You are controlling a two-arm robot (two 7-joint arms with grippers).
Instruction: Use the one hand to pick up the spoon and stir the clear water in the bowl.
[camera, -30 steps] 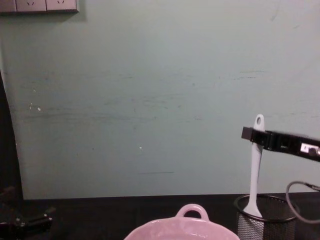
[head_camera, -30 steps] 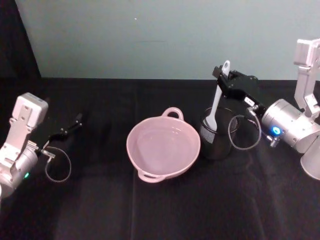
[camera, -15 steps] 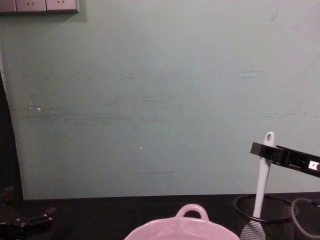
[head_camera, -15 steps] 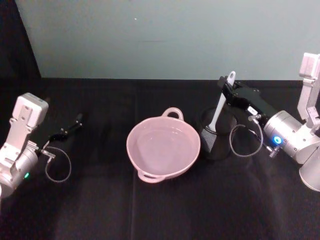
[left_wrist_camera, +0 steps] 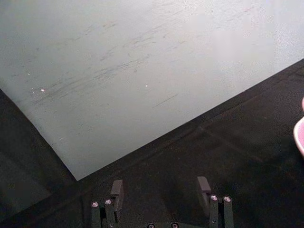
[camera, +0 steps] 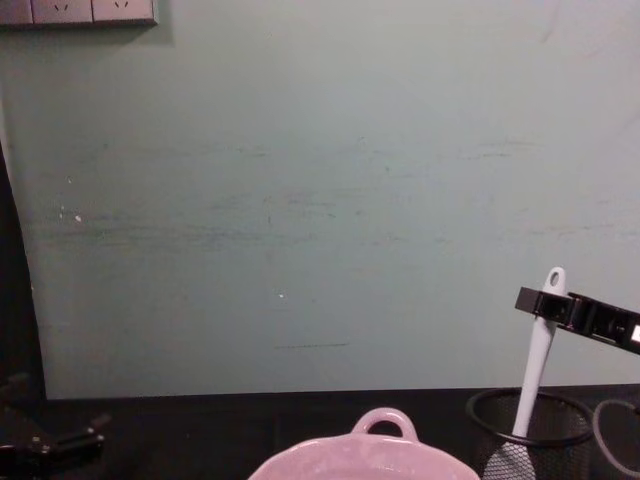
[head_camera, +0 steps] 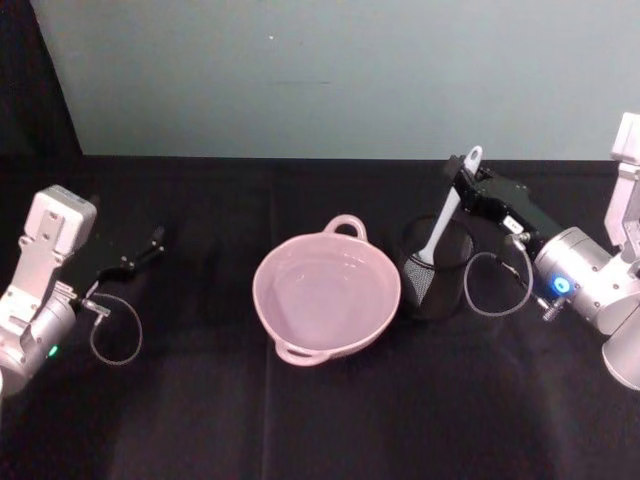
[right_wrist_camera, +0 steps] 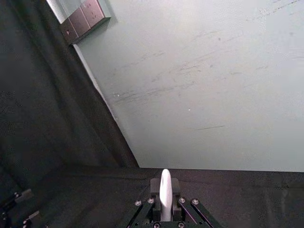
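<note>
The white spoon stands tilted in the black wire-mesh cup, blade down inside it and handle end up. My right gripper is shut on the spoon's upper handle, just below its hole. In the chest view the spoon rises from the cup with the right gripper clamped near its top. The right wrist view has the spoon handle pinched between the fingers. The pale pink bowl holding clear water sits left of the cup. My left gripper rests open at the far left.
A black cloth covers the table. A pale green wall stands close behind, with wall sockets at its upper left. Loose cables loop beside both wrists.
My right gripper has moved down and to the right with the spoon, lowering its blade deeper into the mesh cup and tilting the handle. The left arm has not moved.
</note>
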